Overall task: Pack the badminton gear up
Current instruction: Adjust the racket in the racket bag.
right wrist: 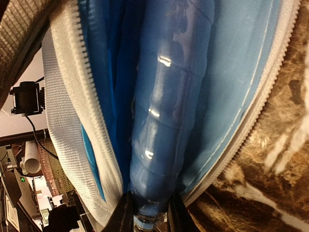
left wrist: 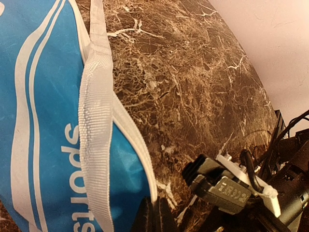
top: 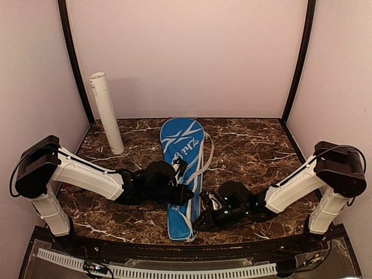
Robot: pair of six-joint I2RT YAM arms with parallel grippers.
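**Blue handle gripped inside the opened cover**

Flat on the marble table (top: 250, 145), centre of the overhead frame: the blue cover (top: 177, 145), wide rounded end toward the top, narrow end toward the bottom edge. Upper left, well apart from it: the white tube (top: 106, 110), upright with a slight lean, foot on the table near the back corner.

Bottom centre of the left wrist frame: the left gripper (left wrist: 155, 212), jaws pressed right together. White-piped edge of the cover running straight down into the tips, nipped between them as far as can be seen from the little of the fingers in frame. Left half of that frame filled with blue fabric, white stripes and white lettering (left wrist: 72, 145) turned sideways. Draped down across the fabric, a white strap (left wrist: 96, 145). Bare marble to the right.

Bottom centre of the right wrist frame: the right gripper (right wrist: 148, 217), jaws narrow, clamped on the butt end of a blue racket handle (right wrist: 164, 121). Handle glossy, wrapped in spiral bands, stretching up the middle of the frame inside the opened cover, between the white zip (right wrist: 72, 125) rows at left and right. Marble at the far right.

Overhead again: both grippers low over the cover's lower half, left one reaching in from the left to just right of its middle, right one at its lower right edge.
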